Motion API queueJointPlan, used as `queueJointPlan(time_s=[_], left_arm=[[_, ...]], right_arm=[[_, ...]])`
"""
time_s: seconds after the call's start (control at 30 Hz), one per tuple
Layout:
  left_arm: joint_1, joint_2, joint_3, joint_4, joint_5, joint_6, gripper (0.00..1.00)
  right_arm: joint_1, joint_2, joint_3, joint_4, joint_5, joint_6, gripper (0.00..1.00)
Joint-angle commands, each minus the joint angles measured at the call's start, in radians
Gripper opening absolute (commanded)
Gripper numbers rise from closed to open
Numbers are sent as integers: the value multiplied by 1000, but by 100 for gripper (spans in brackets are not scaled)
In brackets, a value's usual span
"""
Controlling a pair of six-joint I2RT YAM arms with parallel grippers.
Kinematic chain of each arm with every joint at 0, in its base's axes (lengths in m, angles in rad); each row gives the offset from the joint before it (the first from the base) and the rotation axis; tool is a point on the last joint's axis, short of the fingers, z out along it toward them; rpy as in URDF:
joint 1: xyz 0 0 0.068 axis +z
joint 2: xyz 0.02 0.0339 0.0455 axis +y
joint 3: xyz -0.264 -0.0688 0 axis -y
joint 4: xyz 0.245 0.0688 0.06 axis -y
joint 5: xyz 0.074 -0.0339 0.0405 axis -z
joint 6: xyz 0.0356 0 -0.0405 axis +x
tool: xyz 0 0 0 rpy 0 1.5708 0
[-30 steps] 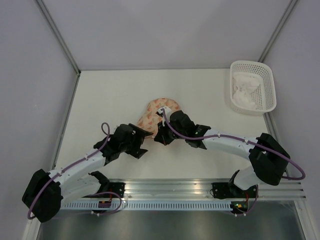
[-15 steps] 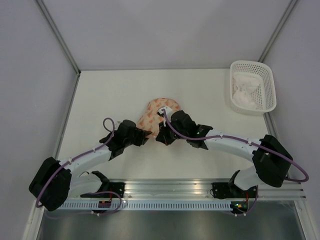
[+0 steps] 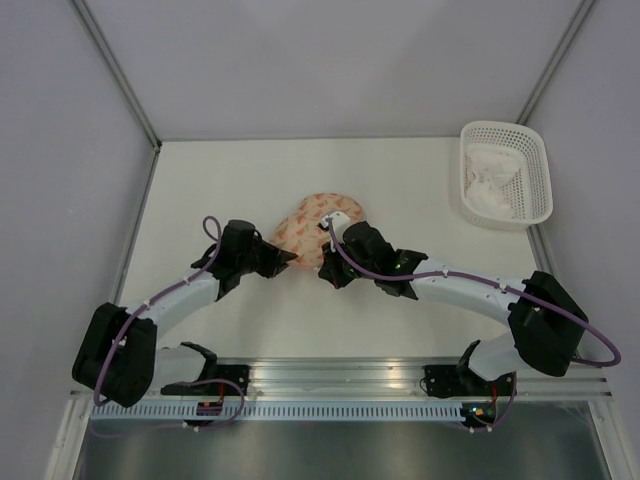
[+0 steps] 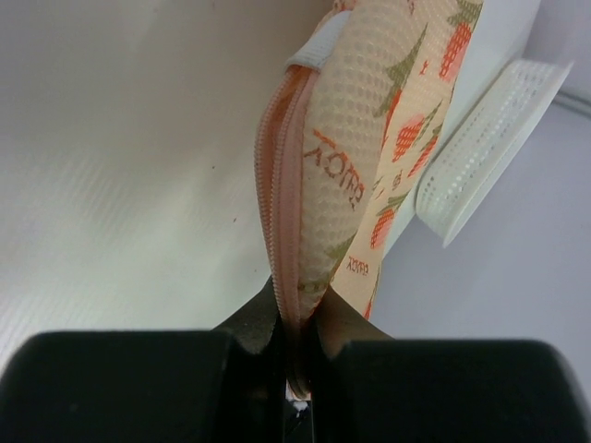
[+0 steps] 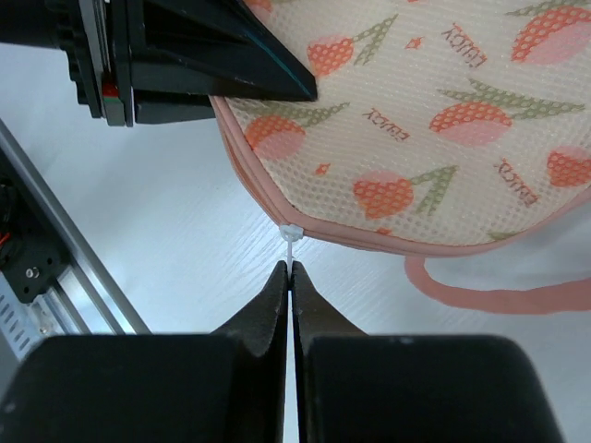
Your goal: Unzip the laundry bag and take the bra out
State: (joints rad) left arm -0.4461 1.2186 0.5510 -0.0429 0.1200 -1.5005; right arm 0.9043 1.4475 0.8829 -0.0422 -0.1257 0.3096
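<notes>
The laundry bag [image 3: 312, 222], a cream pouch with orange prints and pink trim, lies at the table's middle. My left gripper [image 3: 289, 257] is shut on its zippered pink edge [image 4: 288, 231]; in the left wrist view the gripper [image 4: 297, 325] pinches that seam. My right gripper [image 3: 326, 276] is at the bag's near edge. In the right wrist view the right gripper [image 5: 291, 269] is shut on a thin white zipper pull [image 5: 292, 242] that hangs from the bag [image 5: 434, 120]. The pink loop strap [image 5: 499, 293] lies on the table beside it. The bra is hidden.
A white lattice basket [image 3: 540, 170] holding white cloth stands at the back right corner. Grey walls close the table on three sides. A metal rail [image 3: 340, 385] runs along the near edge between the arm bases.
My left gripper moved forward to the bag's left edge and shut on it. The bag shifted slightly to the right. My right gripper kept its hold.
</notes>
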Motion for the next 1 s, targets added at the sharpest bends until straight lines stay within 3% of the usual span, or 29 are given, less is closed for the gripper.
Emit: queueJointPlan(time_s=[0.0,0.13,0.37,0.67,0.97], left_arm=[[99,67,99,80,188,230,4],[161,183,182,104,445,385,5],[245,285,274,121,696,540,5],[375,298,380,-248,803,837,3],[414,243,386,-426,859,991,2]], right_arm=[[4,-27,1,-47,44,-17,0],[4,-26,1,-61,72,-15,0],[4,-36,-4,-94,147,-14,1],[-27,-87,-15,-150,256,-4,0],[-96,-91,-39,-145,242,-9,1]])
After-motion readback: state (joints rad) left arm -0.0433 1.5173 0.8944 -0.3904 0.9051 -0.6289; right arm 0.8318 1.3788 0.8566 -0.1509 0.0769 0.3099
